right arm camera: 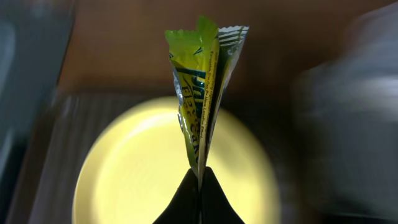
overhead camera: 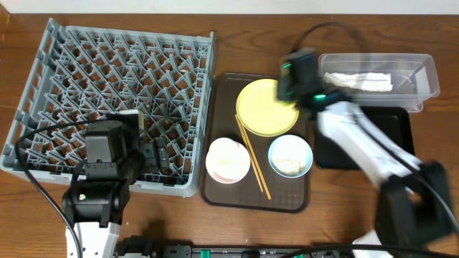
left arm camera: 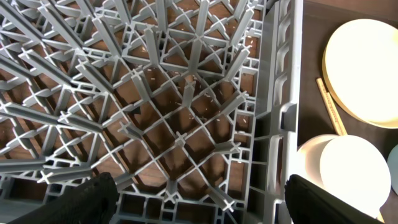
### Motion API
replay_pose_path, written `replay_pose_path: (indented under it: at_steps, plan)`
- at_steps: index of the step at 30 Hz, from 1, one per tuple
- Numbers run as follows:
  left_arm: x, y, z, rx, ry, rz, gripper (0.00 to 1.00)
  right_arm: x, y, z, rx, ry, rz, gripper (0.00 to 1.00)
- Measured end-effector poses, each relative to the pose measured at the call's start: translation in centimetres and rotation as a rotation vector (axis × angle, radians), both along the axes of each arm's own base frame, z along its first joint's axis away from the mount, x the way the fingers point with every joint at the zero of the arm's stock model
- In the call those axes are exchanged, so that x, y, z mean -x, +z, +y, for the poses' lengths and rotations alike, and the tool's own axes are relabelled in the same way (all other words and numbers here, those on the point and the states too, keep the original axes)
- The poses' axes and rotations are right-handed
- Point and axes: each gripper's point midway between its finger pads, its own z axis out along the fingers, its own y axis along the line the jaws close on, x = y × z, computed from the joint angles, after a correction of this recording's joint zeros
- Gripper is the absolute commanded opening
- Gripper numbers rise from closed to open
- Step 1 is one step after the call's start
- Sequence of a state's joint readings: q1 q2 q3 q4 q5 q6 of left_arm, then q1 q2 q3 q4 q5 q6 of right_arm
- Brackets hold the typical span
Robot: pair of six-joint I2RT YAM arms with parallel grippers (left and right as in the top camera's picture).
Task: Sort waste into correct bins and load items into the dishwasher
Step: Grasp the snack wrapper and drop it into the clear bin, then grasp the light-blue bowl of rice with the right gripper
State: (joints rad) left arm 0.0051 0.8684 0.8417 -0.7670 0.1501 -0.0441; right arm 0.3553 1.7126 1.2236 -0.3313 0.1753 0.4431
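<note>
My right gripper point(overhead camera: 290, 82) is shut on the green-and-yellow wrapper point(right arm camera: 202, 87) and holds it in the air over the yellow plate point(overhead camera: 265, 107), point(right arm camera: 143, 174); its fingertips point(right arm camera: 200, 180) pinch the wrapper's lower end. The plate lies on the brown serving tray point(overhead camera: 215, 190) with the white bowl point(overhead camera: 228, 159), which seems to hold the cream cup, the light blue bowl point(overhead camera: 290, 156) with rice-like crumbs, and the chopsticks point(overhead camera: 253, 154). My left gripper point(overhead camera: 155, 154), point(left arm camera: 199, 208) is open and empty over the front right of the grey dish rack point(overhead camera: 107, 79), point(left arm camera: 186, 112).
The clear tub point(overhead camera: 423, 75) at the back right holds the white napkin point(overhead camera: 358, 80). The black tray point(overhead camera: 398, 122) lies in front of it, partly under my right arm. The left wrist view also shows the plate point(left arm camera: 367, 68), chopsticks point(left arm camera: 329, 109) and white bowl point(left arm camera: 348, 177).
</note>
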Motion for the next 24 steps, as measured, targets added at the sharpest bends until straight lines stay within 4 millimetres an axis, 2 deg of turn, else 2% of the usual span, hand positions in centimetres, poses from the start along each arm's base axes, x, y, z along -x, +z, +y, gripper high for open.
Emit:
replay_pose_path:
  at_steps: [2, 4, 7, 8, 11, 13, 16, 19, 24]
  plan:
    - [0.0, 0.0, 0.0, 0.000, 0.000, 0.000, 0.89, -0.7, 2.6, -3.6, -0.017, -0.117, -0.057, 0.13]
    - [0.0, 0.0, 0.0, 0.000, 0.000, 0.000, 0.89, -1.3, 4.2, -7.4, -0.050, -0.251, -0.101, 0.25]
    - [0.0, 0.0, 0.0, 0.000, 0.000, -0.001, 0.89, -2.3, 5.0, -11.5, -0.092, -0.385, -0.151, 0.56]
    - [0.0, 0.0, 0.0, 0.000, 0.000, 0.000, 0.89, -2.6, 5.3, -12.3, -0.104, -0.408, -0.167, 0.61]
    - [0.0, 0.0, 0.0, 0.000, 0.000, -0.001, 0.89, -3.5, 6.0, -14.0, -0.136, -0.422, -0.207, 0.63]
    - [0.0, 0.0, 0.0, 0.000, 0.000, -0.001, 0.89, -3.6, 6.1, -13.8, -0.150, -0.377, -0.204, 0.64]
    - [0.0, 0.0, 0.0, 0.000, 0.000, 0.000, 0.89, -3.0, 5.4, -12.2, -0.163, -0.275, -0.152, 0.65]
    - [0.0, 0.0, 0.0, 0.000, 0.000, -0.001, 0.89, 0.4, 4.4, -8.8, -0.160, -0.073, -0.010, 0.67]
    - [0.0, 0.1, 0.0, 0.000, 0.000, -0.003, 0.89, 8.1, 4.2, -3.2, -0.140, 0.231, 0.188, 0.67]
